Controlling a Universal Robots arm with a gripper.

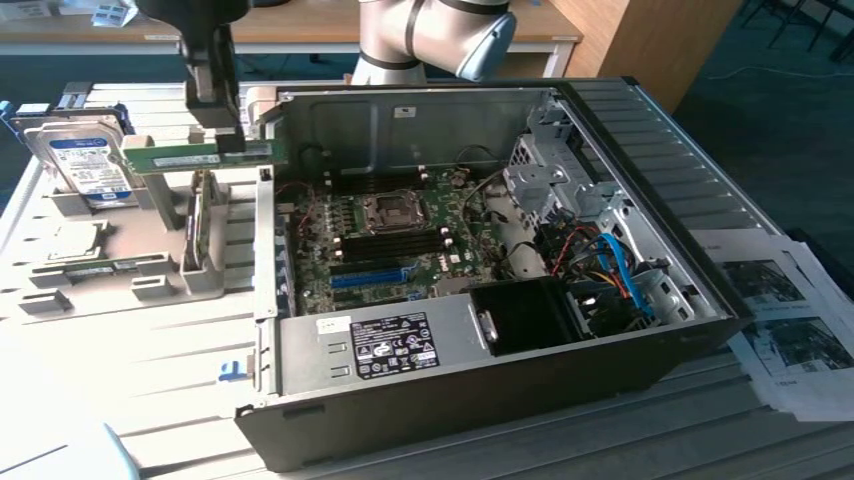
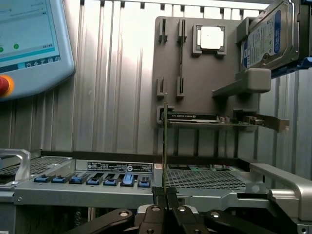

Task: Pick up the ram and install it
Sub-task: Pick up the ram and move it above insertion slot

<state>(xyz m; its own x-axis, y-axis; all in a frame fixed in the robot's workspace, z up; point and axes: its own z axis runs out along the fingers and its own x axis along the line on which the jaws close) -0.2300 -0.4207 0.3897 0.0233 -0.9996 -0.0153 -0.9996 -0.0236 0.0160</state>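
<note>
Ribbed pale metal table [image 1: 134,370], with a wooden desk and dark blue floor beyond. An open black computer case [image 1: 694,200] fills its middle; the dark label [image 1: 394,340] on it has print too small to read. Printed sheets [image 1: 787,330] lie at the exterior view's right edge. Near the far corner on that view's left, a grey holder [image 1: 94,275] carries a hard drive [image 1: 87,165] with an unreadable blue-white label. Above it the ram [image 1: 174,158] hangs level, clenched in the gripper [image 2: 165,194]

Slatted pale bench [image 1: 134,350] carries: open PC case [image 1: 534,400], grey parts fixture [image 1: 94,275] at exterior view's left, printed sheets [image 1: 801,330] at right, small blue piece [image 1: 234,372] beside case.
</note>
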